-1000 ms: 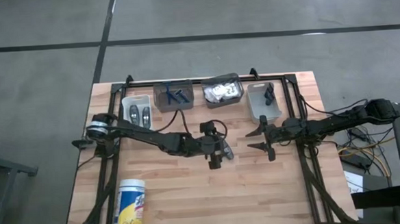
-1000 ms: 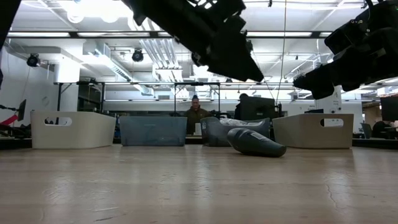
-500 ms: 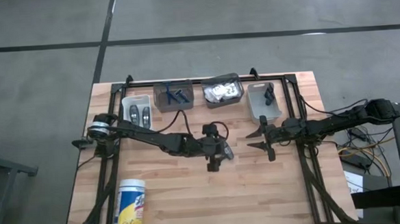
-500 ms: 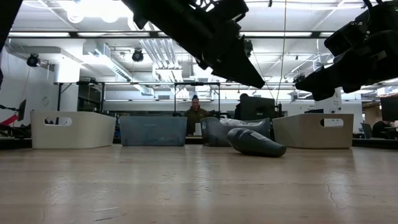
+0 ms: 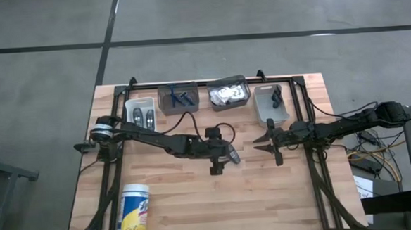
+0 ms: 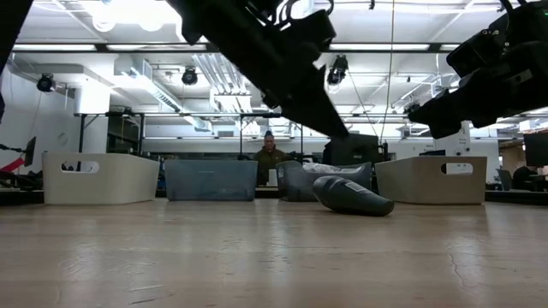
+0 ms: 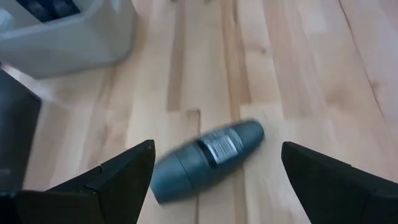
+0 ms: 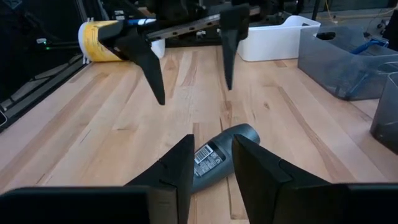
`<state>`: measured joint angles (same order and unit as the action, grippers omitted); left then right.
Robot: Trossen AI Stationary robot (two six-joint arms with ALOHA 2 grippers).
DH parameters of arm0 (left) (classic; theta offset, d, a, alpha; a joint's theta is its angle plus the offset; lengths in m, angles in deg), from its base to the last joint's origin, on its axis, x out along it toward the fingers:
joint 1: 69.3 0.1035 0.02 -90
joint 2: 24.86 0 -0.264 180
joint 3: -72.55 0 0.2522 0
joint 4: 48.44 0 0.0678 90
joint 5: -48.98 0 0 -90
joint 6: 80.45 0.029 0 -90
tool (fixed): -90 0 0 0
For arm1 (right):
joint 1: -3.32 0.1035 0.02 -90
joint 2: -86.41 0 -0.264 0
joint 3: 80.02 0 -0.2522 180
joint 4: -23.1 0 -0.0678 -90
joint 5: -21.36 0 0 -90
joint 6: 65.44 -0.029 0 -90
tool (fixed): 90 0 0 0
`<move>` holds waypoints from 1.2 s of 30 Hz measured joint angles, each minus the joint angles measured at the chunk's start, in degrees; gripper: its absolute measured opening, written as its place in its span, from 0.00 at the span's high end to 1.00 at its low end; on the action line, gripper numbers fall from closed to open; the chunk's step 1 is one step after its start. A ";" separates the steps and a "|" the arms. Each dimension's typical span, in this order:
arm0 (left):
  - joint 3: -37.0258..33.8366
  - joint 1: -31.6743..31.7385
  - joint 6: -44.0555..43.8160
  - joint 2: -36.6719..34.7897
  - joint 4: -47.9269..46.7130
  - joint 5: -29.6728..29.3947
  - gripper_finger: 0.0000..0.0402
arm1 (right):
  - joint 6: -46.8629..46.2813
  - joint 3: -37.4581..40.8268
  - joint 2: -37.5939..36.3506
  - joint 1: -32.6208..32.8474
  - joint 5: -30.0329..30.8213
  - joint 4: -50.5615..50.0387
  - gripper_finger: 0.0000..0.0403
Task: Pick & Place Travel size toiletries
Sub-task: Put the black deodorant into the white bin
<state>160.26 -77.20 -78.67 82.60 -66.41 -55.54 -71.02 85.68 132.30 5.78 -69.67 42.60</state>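
Centrally in the high view, the left end effector (image 5: 218, 163) hovers spread above a dark grey tube (image 7: 205, 158) lying on the surface (image 5: 196, 207), while the right end effector (image 5: 272, 145) waits nearly closed, holding nothing, beside it.

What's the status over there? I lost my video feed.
Left gripper open above the grey tube, not touching. Tube lying flat on the table. Right gripper nearby, slightly open, empty. Nothing in the way.

We see a wooden table (image 5: 196, 207) bearing four bins (image 5: 178, 99) along its far edge, a dark grey tube (image 7: 205, 160) at centre, and a white canister (image 5: 134, 213) near the front-left corner.
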 joint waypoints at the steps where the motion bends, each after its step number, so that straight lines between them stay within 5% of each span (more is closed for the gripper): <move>1: -0.02 0.07 -0.01 0.00 -1.05 0.26 0.12 | -0.05 0.00 0.00 0.00 0.01 0.01 0.75; 14: -0.17 0.96 2.68 0.27 -2.46 0.90 0.12 | 0.00 0.00 0.00 0.02 -0.01 0.02 0.86; 19: 0.49 1.81 6.57 3.05 1.39 5.41 0.12 | -0.22 0.00 0.00 0.00 -0.01 0.01 0.89; 36: 16.88 3.46 20.53 15.37 -16.31 6.65 0.12 | 0.00 0.00 0.00 0.00 0.01 -0.08 0.83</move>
<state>177.14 -73.74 -58.15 97.98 -82.72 -48.89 -71.02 85.68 132.30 5.78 -69.66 42.51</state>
